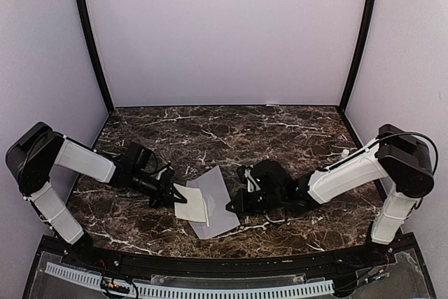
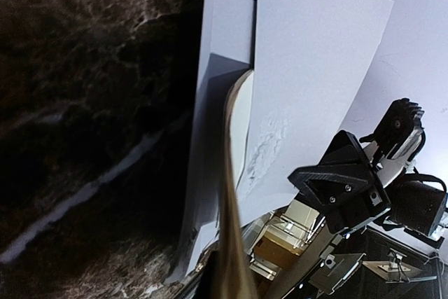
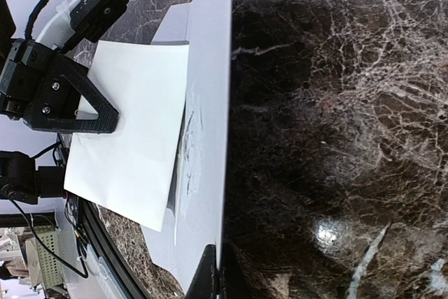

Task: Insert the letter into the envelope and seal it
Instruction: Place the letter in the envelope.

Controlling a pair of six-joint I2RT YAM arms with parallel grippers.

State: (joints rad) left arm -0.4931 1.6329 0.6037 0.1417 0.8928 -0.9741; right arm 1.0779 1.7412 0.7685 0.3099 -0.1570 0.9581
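The letter lies at lower centre of the top view. Its right edge seems just inside the envelope, and most of it is outside. The left gripper is clamped on the letter, and the right gripper on the envelope's edge. A crooked push could buckle the paper at the pocket mouth.

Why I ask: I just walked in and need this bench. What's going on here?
Two robot arms are working on a dark marble table. The left claw pinches the folded letter by its left edge; the right claw pinches the envelope by its right edge. The letter looks partly slid into the envelope, with much of it showing, so nothing is sealed yet.
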